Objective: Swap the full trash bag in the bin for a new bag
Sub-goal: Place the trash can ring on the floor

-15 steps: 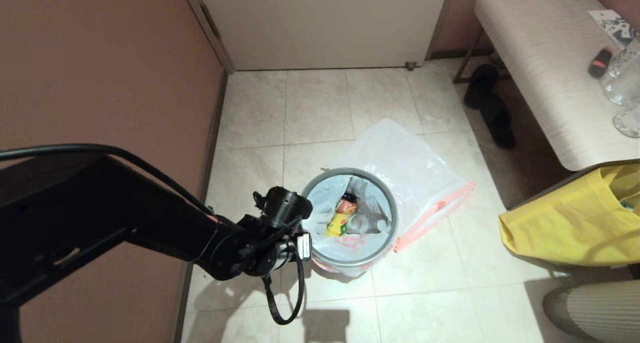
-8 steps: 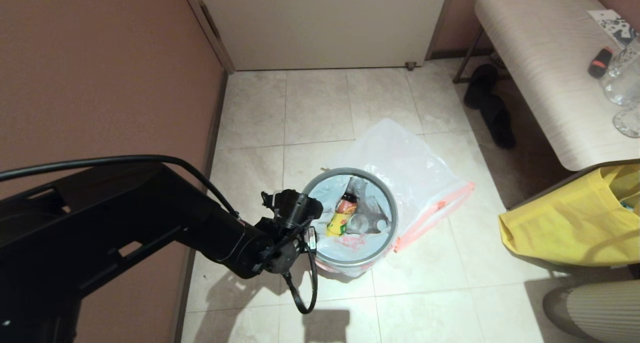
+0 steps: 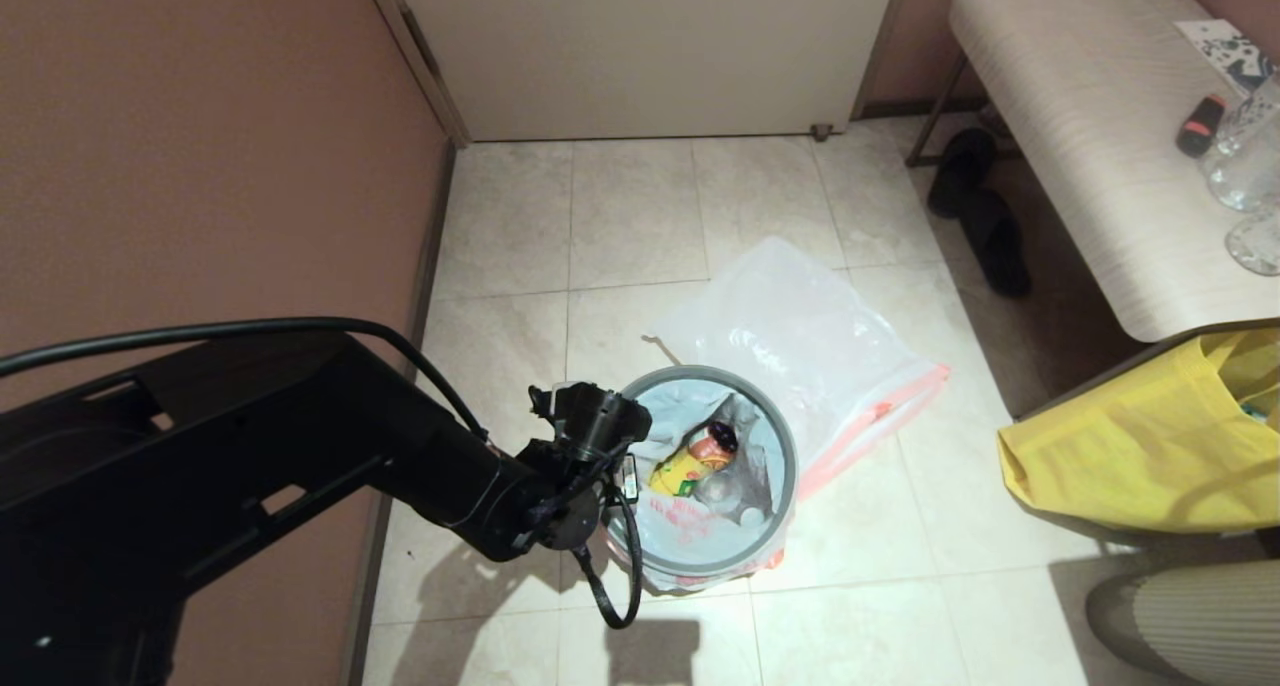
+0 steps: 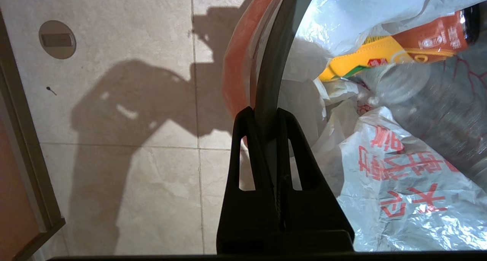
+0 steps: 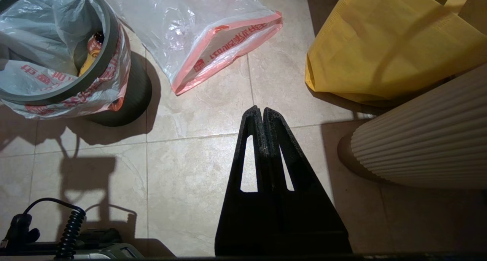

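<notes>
The bin, a small round black one (image 5: 133, 97), stands on the floor tiles with a grey hoop rim (image 3: 700, 372) on top. The full trash bag (image 3: 690, 521) lines it, white with red print, and its pink hem (image 4: 236, 63) is folded over the outside. A yellow-labelled bottle (image 3: 690, 463) lies inside. My left gripper (image 4: 266, 114) is shut on the grey hoop rim (image 4: 272, 63) at the bin's left side, one finger on each side of it. The new bag (image 3: 800, 331) lies flat on the floor behind the bin. My right gripper (image 5: 262, 110) hangs shut over bare tiles.
A yellow cloth tote (image 3: 1140, 436) stands to the right of the bin, with a ribbed beige object (image 3: 1190, 616) nearer me. A pale bench (image 3: 1090, 116) and black slippers (image 3: 980, 216) are at the back right. A brown wall (image 3: 200, 116) runs along the left.
My left arm came down onto the bin's left edge and its fingers shut on the grey hoop. The bin shifted towards me and the bottle inside turned a little.
</notes>
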You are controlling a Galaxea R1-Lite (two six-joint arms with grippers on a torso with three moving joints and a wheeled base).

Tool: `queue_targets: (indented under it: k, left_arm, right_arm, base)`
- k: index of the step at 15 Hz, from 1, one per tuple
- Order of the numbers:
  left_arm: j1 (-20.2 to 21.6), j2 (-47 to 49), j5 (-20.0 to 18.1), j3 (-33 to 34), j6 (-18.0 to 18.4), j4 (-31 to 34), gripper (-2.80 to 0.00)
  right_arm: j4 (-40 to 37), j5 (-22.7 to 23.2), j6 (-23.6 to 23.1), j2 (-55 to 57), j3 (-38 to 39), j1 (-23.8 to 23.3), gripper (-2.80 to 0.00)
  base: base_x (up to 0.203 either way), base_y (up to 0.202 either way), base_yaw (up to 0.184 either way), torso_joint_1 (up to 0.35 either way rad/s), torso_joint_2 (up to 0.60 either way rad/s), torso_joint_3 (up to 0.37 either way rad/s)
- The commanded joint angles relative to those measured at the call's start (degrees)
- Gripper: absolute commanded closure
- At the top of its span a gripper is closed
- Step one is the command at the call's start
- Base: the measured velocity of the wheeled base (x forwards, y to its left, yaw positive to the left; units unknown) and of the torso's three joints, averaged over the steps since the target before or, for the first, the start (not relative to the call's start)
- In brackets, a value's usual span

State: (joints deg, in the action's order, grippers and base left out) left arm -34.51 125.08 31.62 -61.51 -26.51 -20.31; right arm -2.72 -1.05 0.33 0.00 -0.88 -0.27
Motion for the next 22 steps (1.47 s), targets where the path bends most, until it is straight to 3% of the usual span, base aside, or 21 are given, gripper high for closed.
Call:
queue_targets:
  k: [1,11,15,20,22]
  left_arm:
    - [0.0,-0.6,0.5,0.2,-0.2,-0.2,0.00]
    - [-1.7,-10.1,2.5,1.3,0.1,0.8,0.00]
    - [-1.4,-17.7,2.9,2.7,-0.8,6.7,0.00]
    - [0.0,-27.7,4.0,8.6,-1.3,10.5,0.00]
    - [2.5,-29.8,5.3,11.6,-1.3,10.5,0.00]
  right_arm:
    - [0.0,0.0,0.0,0.0,0.0,0.0,0.00]
    - [0.0,0.0,0.0,0.0,0.0,0.0,0.00]
    - [0.0,0.0,0.0,0.0,0.0,0.0,0.00]
    - [0.0,0.0,0.0,0.0,0.0,0.0,0.00]
    - [0.0,0.0,0.0,0.0,0.0,0.0,0.00]
  base:
    - [0.000,0.000,0.000,0.000,0.00,0.000]
    - [0.000,0.000,0.000,0.000,0.00,0.000]
    - [0.000,0.000,0.000,0.000,0.00,0.000]
    - [0.000,0.000,0.000,0.000,0.00,0.000]
    - [0.000,0.000,0.000,0.000,0.00,0.000]
